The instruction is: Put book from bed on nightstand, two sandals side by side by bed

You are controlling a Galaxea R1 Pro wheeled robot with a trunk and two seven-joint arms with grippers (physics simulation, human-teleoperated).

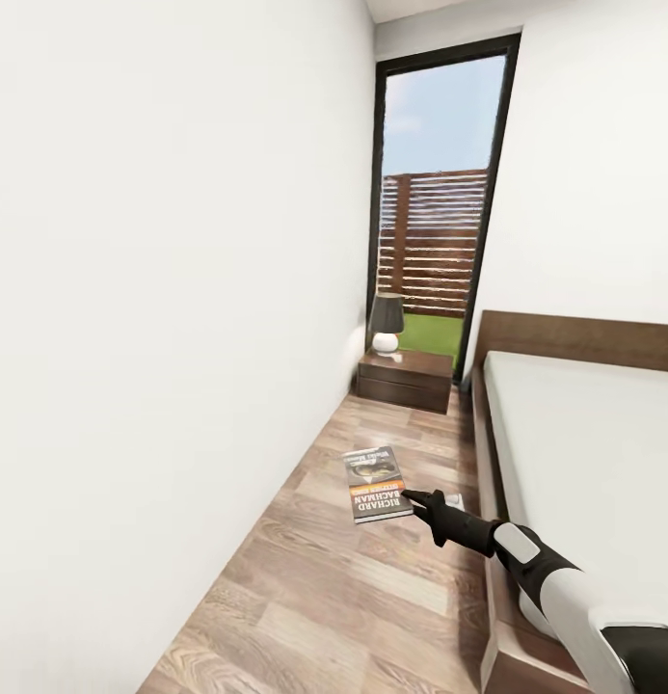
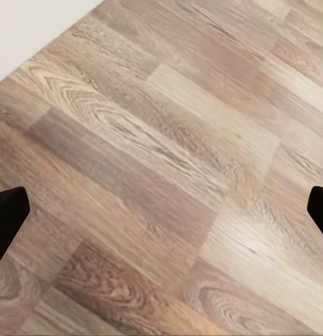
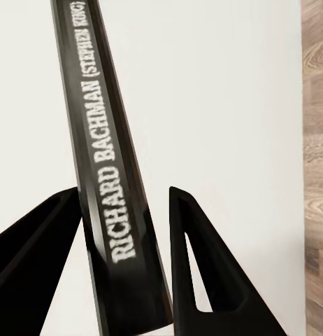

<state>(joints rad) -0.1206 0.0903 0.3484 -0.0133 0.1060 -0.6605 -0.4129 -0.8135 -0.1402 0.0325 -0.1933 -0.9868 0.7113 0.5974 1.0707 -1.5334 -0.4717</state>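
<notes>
The book [image 1: 377, 484], a dark paperback with an orange-red band, hangs roughly flat above the wooden floor between the wall and the bed [image 1: 584, 453]. My right gripper [image 1: 415, 498] is shut on its near edge. In the right wrist view the spine of the book [image 3: 109, 189] reads "RICHARD BACHMAN" and runs between the two black fingers [image 3: 196, 266]. The nightstand [image 1: 406, 378] stands further ahead against the wall, beside the headboard, with a black-shaded lamp [image 1: 387, 323] on it. My left gripper [image 2: 161, 210] is open over bare floor planks. The sandals are out of view.
A white wall [image 1: 179, 289] runs along the left of a narrow strip of wooden floor [image 1: 353, 578]. The bed's dark frame [image 1: 488, 453] bounds the strip on the right. A tall glass window [image 1: 435, 212] stands behind the nightstand.
</notes>
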